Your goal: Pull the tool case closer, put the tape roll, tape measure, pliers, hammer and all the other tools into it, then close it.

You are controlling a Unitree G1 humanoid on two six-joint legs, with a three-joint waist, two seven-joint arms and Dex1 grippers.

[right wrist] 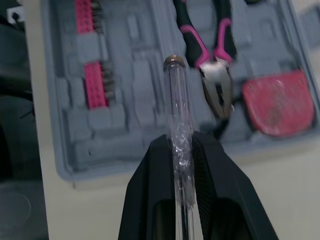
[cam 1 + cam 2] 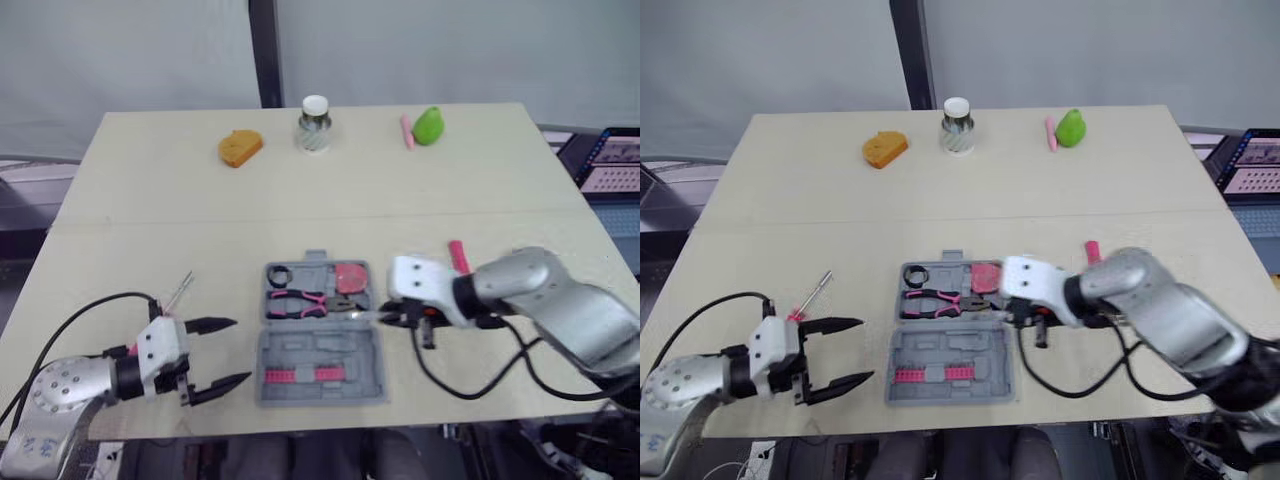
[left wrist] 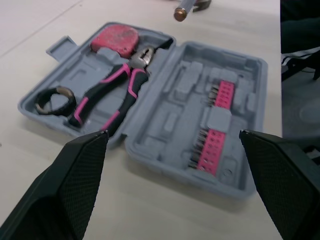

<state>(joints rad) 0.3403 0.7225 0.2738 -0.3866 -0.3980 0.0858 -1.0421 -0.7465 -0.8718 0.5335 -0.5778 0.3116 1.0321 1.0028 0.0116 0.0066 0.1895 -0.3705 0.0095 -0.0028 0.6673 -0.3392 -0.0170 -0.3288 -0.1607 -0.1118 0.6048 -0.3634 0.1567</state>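
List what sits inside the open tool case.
Tape roll, pliers and tape measure lie in the tool case's far half; pink bit strips in the near half. The right claw, shut on a clear-handled tool, covers that far half's right edge.

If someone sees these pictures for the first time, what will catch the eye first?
The open grey case lies at the table's near edge, with pink pliers inside. The right gripper holds a clear tool over it; the left gripper is open beside it.
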